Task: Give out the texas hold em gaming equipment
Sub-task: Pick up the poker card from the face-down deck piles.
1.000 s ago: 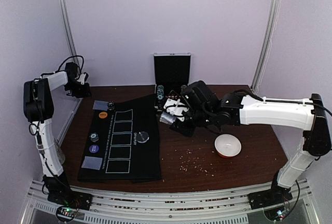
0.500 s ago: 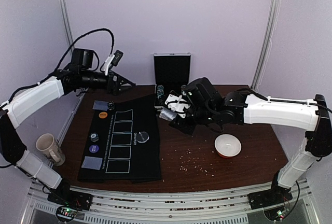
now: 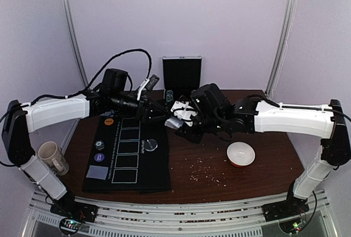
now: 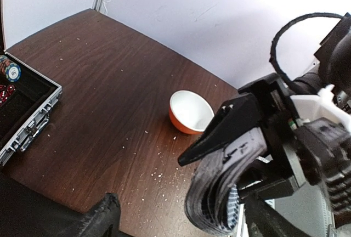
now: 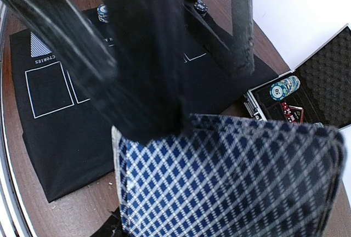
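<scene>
My right gripper (image 3: 176, 122) is shut on a deck of cards (image 5: 230, 176) with blue-diamond backs and holds it above the table by the black mat's (image 3: 126, 157) far right corner. In the left wrist view the deck (image 4: 214, 193) looks bent, edge on. My left gripper (image 3: 163, 115) is open, its fingers (image 4: 101, 218) on either side of the deck, not closed on it. On the mat lie an orange chip (image 3: 108, 121), a purple chip (image 3: 99, 158), a white-rimmed button (image 3: 152, 145) and a grey-blue card (image 3: 97, 172).
An open chip case (image 3: 181, 75) with chip stacks (image 5: 285, 88) stands at the back. A white bowl with a red outside (image 3: 241, 153) sits right of centre, crumbs in front of it. A beige mug (image 3: 52, 156) stands at the left edge.
My left arm has swung from the back left corner to the centre, bringing its open gripper up to the deck. The right gripper has held the deck almost still.
</scene>
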`<state>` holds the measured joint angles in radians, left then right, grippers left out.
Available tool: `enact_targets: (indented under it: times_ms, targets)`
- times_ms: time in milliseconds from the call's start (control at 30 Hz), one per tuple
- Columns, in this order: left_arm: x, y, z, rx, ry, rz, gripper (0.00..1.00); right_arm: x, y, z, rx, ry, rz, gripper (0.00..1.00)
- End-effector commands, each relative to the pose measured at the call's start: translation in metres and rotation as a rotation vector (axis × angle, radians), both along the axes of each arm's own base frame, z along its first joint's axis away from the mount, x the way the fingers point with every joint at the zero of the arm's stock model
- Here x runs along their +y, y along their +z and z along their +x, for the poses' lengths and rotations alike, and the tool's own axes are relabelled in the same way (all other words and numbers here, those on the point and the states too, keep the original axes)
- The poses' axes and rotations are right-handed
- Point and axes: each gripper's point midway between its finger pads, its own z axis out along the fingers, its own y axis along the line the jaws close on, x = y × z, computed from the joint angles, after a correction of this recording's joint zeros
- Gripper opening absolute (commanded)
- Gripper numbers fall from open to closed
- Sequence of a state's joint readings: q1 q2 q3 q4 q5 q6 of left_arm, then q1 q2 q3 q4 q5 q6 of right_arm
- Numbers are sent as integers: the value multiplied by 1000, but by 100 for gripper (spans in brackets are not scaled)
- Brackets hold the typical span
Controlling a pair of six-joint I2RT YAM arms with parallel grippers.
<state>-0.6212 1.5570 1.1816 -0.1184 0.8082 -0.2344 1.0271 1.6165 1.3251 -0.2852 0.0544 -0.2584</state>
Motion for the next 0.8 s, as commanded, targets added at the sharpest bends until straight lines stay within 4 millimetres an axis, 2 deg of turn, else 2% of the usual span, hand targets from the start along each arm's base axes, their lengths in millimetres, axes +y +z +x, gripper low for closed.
enact_targets:
  times_ms: [0, 67, 233, 333, 500, 633, 767]
  targets:
    - [-14, 4, 12, -16, 0, -9, 74, 15, 16, -1, -20, 21, 35, 50]
    - [-16, -1, 12, -14, -3, 17, 69, 16, 15, -1, -22, 23, 32, 50]
    - [-19, -8, 11, -34, -2, 46, 65, 19, 12, -2, -18, 31, 25, 50]
    - [-17, -6, 10, -49, -6, 63, 51, 18, 14, -2, -23, 30, 29, 50]
    - [-7, 1, 15, -122, 45, 109, 34, 13, 13, -2, -29, 22, 19, 50]
    - [1, -1, 20, -150, 79, 162, 19, 11, 10, -2, -30, 15, 12, 50]
    - [2, -6, 18, -134, 68, 183, 14, 10, 10, -1, -31, 12, 11, 50]
